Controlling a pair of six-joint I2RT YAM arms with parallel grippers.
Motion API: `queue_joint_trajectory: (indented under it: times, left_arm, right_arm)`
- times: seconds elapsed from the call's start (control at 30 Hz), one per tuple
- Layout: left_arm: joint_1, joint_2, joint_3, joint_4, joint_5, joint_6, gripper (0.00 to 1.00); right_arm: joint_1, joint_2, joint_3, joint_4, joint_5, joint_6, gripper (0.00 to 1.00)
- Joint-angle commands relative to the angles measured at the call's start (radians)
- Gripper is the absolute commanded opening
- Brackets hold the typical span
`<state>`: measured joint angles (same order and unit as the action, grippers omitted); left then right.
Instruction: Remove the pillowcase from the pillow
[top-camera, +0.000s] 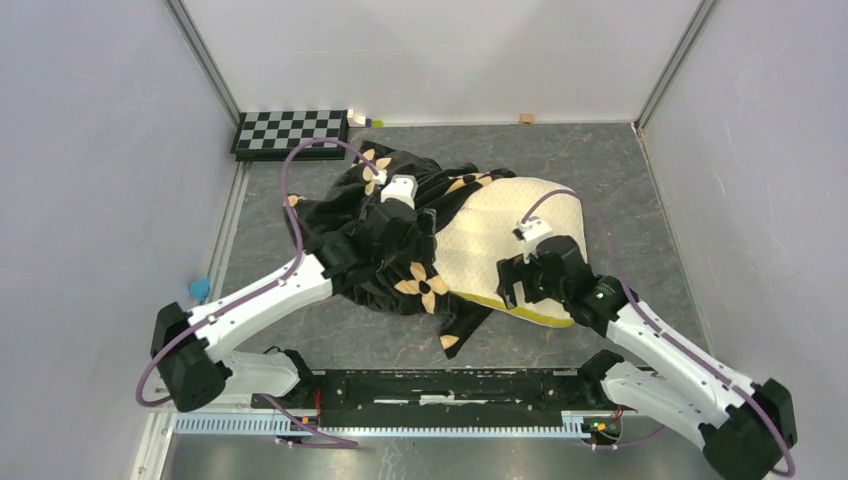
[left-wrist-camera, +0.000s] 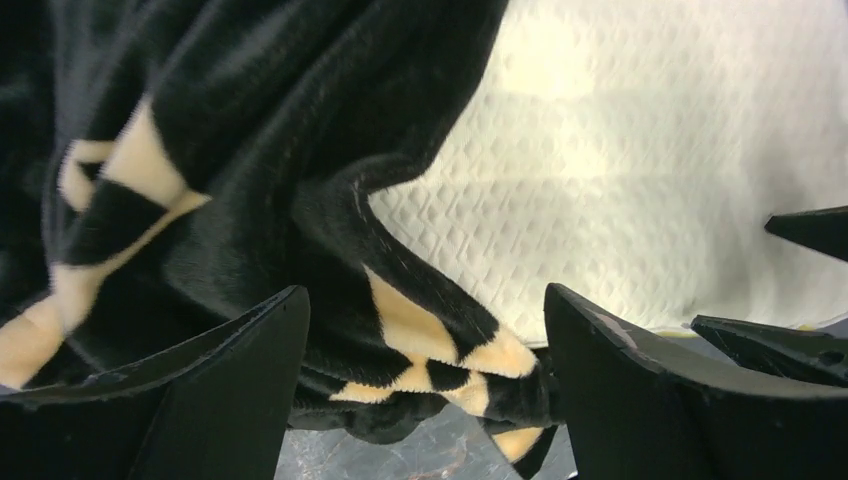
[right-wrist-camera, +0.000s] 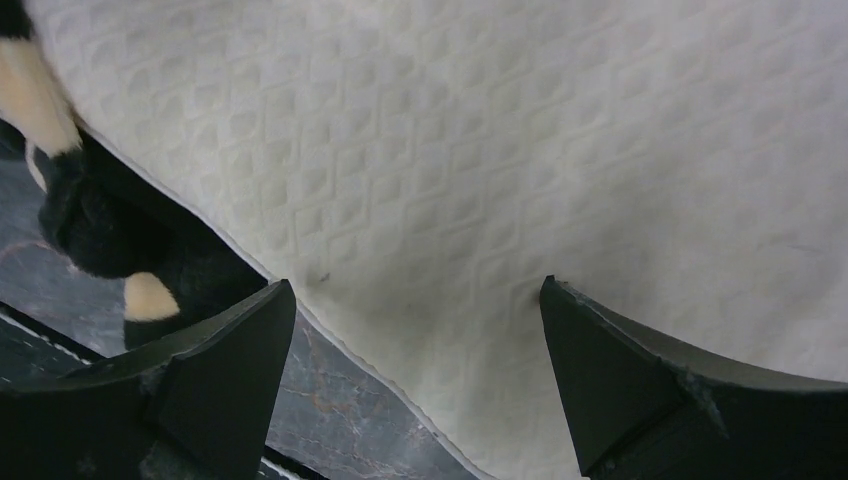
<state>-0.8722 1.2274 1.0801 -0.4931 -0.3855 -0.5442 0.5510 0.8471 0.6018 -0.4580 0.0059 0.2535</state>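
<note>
The black plush pillowcase (top-camera: 350, 235) with tan flowers is bunched over the left part of the cream quilted pillow (top-camera: 490, 230). The pillow's right half is bare. My left gripper (top-camera: 422, 245) is open over the pillowcase's edge. In the left wrist view (left-wrist-camera: 425, 300) a flower-printed fold (left-wrist-camera: 420, 345) lies between its spread fingers, with the pillow (left-wrist-camera: 640, 180) beyond it. My right gripper (top-camera: 512, 285) is open over the pillow's near edge. In the right wrist view (right-wrist-camera: 415, 290) its right fingertip (right-wrist-camera: 570, 320) touches the pillow (right-wrist-camera: 500, 150), and the pillowcase (right-wrist-camera: 100, 230) shows at the left.
A black-and-white checkerboard (top-camera: 290, 130) lies at the back left, with small items (top-camera: 365, 121) beside it. A small wooden block (top-camera: 526, 118) sits by the back wall. A blue object (top-camera: 199, 289) lies at the left edge. White walls enclose the dark marbled table (top-camera: 620, 170).
</note>
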Motion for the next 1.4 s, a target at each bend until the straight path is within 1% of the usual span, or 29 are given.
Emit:
queue_joint_trajectory:
  times: [0.0,0.07,0.17,0.27,0.33,0.4,0.47,0.5,0.57,0.6,0.63,0.73,0.8,0.87,0.9,0.97,1.03,1.1,1.17,1.2,1.3,1.37]
  left_arm:
    - [-0.01,0.056,-0.012,-0.018,0.064,0.039,0.95]
    - [-0.008,0.076,-0.03,0.006,0.093,0.025,0.99]
    - [-0.002,0.12,-0.038,0.038,0.135,0.015,1.0]
    - [0.013,0.18,-0.028,0.043,0.162,-0.001,1.0]
    - [0.044,0.21,-0.035,0.057,0.206,-0.015,1.0]
    - [0.076,0.227,-0.058,0.091,0.256,-0.034,0.97]
    - [0.11,0.23,-0.092,0.123,0.288,-0.056,0.94]
    - [0.124,0.229,-0.109,0.138,0.288,-0.068,0.91]
    - [0.166,0.221,-0.146,0.168,0.278,-0.092,0.86]
    - [0.182,0.212,-0.169,0.187,0.279,-0.102,0.83]
    - [0.2,0.204,-0.193,0.209,0.281,-0.108,0.8]
    - [0.225,0.193,-0.225,0.236,0.274,-0.107,0.68]
    - [0.229,0.189,-0.227,0.216,0.242,-0.101,0.57]
    - [0.238,0.157,-0.24,0.185,0.177,-0.123,0.36]
    - [0.246,0.129,-0.257,0.182,0.138,-0.14,0.25]
    - [0.267,0.048,-0.311,0.194,0.084,-0.171,0.1]
    - [0.308,-0.036,-0.361,0.203,0.055,-0.187,0.05]
    - [0.364,-0.089,-0.386,0.192,0.059,-0.191,0.03]
    - [0.428,-0.129,-0.402,0.165,0.059,-0.211,0.02]
    - [0.45,-0.154,-0.415,0.148,0.039,-0.248,0.02]
    - [0.514,-0.248,-0.475,0.119,-0.017,-0.379,0.02]
    - [0.554,-0.319,-0.524,0.145,-0.026,-0.41,0.02]
  right_arm:
    - [0.157,0.076,0.051,-0.052,0.231,-0.041,0.98]
    - [0.215,0.121,0.065,-0.052,0.278,-0.059,0.98]
    - [0.277,0.184,0.073,-0.029,0.329,-0.077,0.98]
    - [0.301,0.243,0.062,0.002,0.351,-0.106,0.98]
    - [0.305,0.277,0.046,0.027,0.344,-0.116,0.98]
    - [0.305,0.306,0.026,0.048,0.327,-0.117,0.97]
    - [0.307,0.322,-0.002,0.071,0.313,-0.11,0.84]
    - [0.306,0.321,-0.014,0.08,0.313,-0.107,0.72]
    - [0.306,0.303,-0.039,0.109,0.298,-0.104,0.32]
    - [0.306,0.286,-0.051,0.123,0.289,-0.103,0.09]
    - [0.306,0.267,-0.057,0.134,0.288,-0.099,0.0]
    - [0.306,0.177,-0.071,0.145,0.337,-0.081,0.0]
    - [0.306,0.097,-0.073,0.138,0.435,-0.053,0.0]
    - [0.305,0.008,-0.076,0.138,0.541,-0.02,0.0]
    - [0.306,-0.042,-0.076,0.139,0.592,-0.011,0.0]
    - [0.305,-0.124,-0.073,0.129,0.718,0.012,0.0]
    - [0.304,-0.188,-0.065,0.093,0.874,0.051,0.0]
    - [0.299,-0.237,-0.052,0.044,1.003,0.09,0.0]
    - [0.294,-0.268,-0.024,-0.027,1.112,0.149,0.0]
    - [0.292,-0.283,-0.013,-0.066,1.166,0.18,0.0]
    - [0.291,-0.328,0.016,-0.199,1.294,0.328,0.0]
    - [0.291,-0.372,0.022,-0.252,1.339,0.384,0.0]
